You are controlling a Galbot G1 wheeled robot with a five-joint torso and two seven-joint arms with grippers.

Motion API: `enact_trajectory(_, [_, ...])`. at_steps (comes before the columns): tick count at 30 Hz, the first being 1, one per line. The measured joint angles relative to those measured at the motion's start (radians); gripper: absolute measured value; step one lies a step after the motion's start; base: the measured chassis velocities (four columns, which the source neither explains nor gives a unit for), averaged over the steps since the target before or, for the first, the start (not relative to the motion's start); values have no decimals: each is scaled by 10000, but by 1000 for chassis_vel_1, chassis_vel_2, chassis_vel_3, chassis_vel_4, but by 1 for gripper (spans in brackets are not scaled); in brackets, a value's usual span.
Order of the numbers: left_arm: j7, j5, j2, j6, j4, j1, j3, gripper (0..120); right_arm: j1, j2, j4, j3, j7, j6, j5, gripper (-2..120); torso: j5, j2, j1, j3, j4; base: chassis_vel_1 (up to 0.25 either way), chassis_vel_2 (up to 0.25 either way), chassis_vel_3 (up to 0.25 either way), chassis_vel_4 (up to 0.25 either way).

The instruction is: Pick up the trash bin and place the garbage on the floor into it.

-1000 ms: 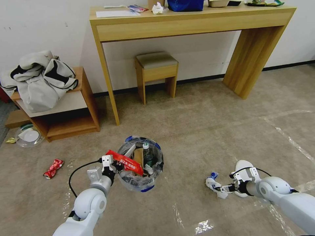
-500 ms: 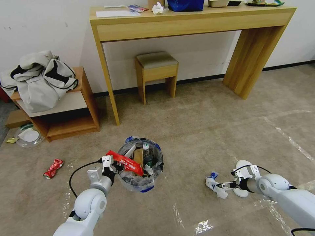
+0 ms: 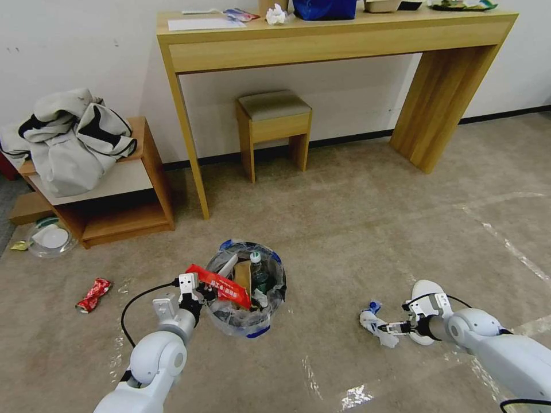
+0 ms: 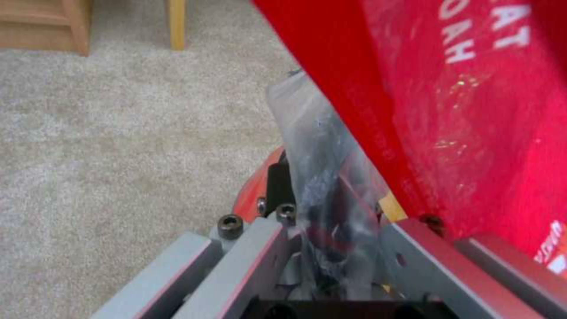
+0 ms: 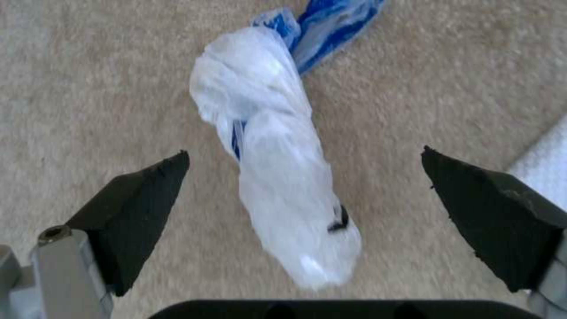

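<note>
The right hand [image 5: 304, 186], fingers spread apart, straddles a twisted white-and-blue plastic wrapper [image 5: 277, 159] lying lengthwise between them on the beige carpet floor [image 5: 88, 88].

Pretty even, bright indoor light, soft shadows under the worktop [image 3: 333, 40]. Glare patch on the floor [image 3: 356, 396] tape at 6 o'clock. Head view bends at edges; both wrist views look blurry.

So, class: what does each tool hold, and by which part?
The left tool is shut on the trash bin at its left rim, liner included. The right tool holds nothing; it is open around the white-and-blue wrapper.
</note>
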Motion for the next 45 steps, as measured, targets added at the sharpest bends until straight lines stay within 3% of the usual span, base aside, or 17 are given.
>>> enact_trajectory(17, [33, 47, -24, -21, -41, 78, 7, 1, 289, 647, -732, -90, 10, 127, -685, 96, -1, 0, 0, 0, -2, 0, 0, 0, 0])
enact_trajectory(22, [96, 41, 51, -70, -52, 152, -29, 1, 349, 889, -1059, -91, 124, 139, -884, 79, -1, 0, 0, 0, 0, 0, 0, 0, 0])
enact_trajectory(27, [124, 41, 62, -92, -51, 190, -29, 1, 345, 1034, -1286, -76, 265, 152, -1000, 72, 0, 0, 0, 0, -2, 0, 0, 0, 0])
enact_trajectory(29, [137, 54, 59, -97, -52, 209, -5, 1, 319, 1092, -1348, -54, 335, 159, -1040, 61, 0, 0, 0, 0, -1, 0, 0, 0, 0])
enact_trajectory(32, [140, 63, 49, -98, -52, 214, 3, 1, 310, 1115, -1360, -36, 366, 165, -1069, 59, 0, 1, 0, 0, -1, 0, 0, 0, 0])
enact_trajectory(35, [144, 108, 13, -103, -59, 229, 33, 1, 288, 1145, -1319, 4, 531, 166, -1075, 40, -1, 1, 0, 0, -2, 0, 0, 0, 0])
enact_trajectory(44, [144, 180, 23, -108, -101, 285, 10, 1, 311, 1192, -1234, 2, 668, 166, -1086, 12, -2, 1, 0, 0, 0, 0, 0, 0, 0])
enact_trajectory(45, [144, 198, 15, -116, -109, 309, 8, 1, 232, 1162, -1082, 43, 767, 152, -1066, 4, 0, 0, 0, 0, 0, 0, 0, 0, 0])
